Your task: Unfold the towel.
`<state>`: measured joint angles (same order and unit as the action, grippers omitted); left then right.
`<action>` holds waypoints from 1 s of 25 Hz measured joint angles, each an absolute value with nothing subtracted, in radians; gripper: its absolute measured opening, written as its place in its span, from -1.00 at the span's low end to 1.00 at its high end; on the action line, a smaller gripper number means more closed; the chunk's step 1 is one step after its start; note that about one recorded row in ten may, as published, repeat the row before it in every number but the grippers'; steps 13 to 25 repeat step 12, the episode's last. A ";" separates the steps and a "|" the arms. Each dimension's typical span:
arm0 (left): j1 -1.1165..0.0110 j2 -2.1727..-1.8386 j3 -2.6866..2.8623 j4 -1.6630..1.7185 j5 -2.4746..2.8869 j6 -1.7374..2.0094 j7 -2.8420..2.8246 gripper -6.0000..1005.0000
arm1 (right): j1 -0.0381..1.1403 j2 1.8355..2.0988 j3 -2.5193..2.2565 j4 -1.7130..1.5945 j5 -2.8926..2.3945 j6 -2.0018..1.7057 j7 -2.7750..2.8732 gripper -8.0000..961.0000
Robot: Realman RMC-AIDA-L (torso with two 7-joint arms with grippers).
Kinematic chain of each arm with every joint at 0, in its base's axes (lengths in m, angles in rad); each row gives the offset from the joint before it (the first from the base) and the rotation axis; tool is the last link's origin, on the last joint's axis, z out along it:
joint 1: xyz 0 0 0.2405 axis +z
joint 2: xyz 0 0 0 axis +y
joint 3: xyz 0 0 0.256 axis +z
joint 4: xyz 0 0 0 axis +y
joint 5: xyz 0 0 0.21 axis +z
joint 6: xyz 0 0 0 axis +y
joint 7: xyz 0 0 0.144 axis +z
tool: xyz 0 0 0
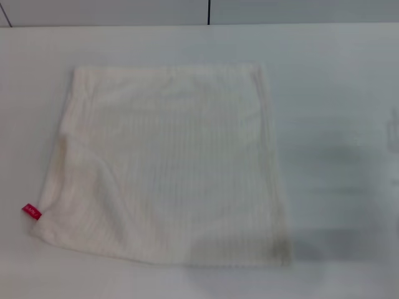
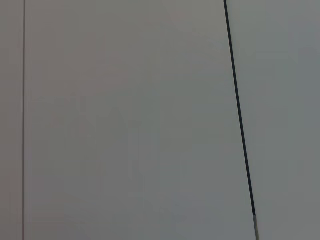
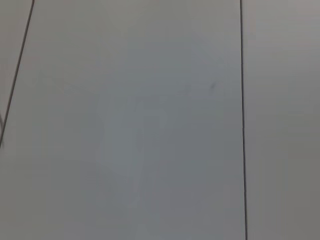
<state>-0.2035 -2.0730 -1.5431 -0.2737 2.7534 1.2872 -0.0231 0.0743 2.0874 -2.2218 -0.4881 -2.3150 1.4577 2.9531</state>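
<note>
The towel (image 1: 165,165) is a cream-white, roughly square terry cloth with faint ribbed stripes. It lies flat on the white table (image 1: 336,93) in the head view, left of centre. A small red label tag (image 1: 31,212) sticks out at its near left corner. Neither gripper shows in any view. Both wrist views show only plain grey panels with thin dark seams.
The table's far edge meets a grey wall (image 1: 106,11) at the top of the head view. A faint shadow (image 1: 324,243) lies on the table by the towel's near right corner. Bare table lies to the right of the towel.
</note>
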 joint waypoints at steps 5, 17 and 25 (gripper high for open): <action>-0.218 -2.072 -1.544 -0.230 2.753 1.285 -0.018 0.39 | 0.069 2.088 -2.217 -0.467 -2.311 1.458 2.953 -0.10; -0.253 -2.066 -1.562 -0.174 2.754 1.247 -0.009 0.39 | 0.087 2.085 -2.218 -0.396 -2.261 1.413 2.954 -0.04; -0.253 -2.066 -1.562 -0.174 2.754 1.247 -0.009 0.39 | 0.087 2.085 -2.218 -0.396 -2.261 1.413 2.954 -0.04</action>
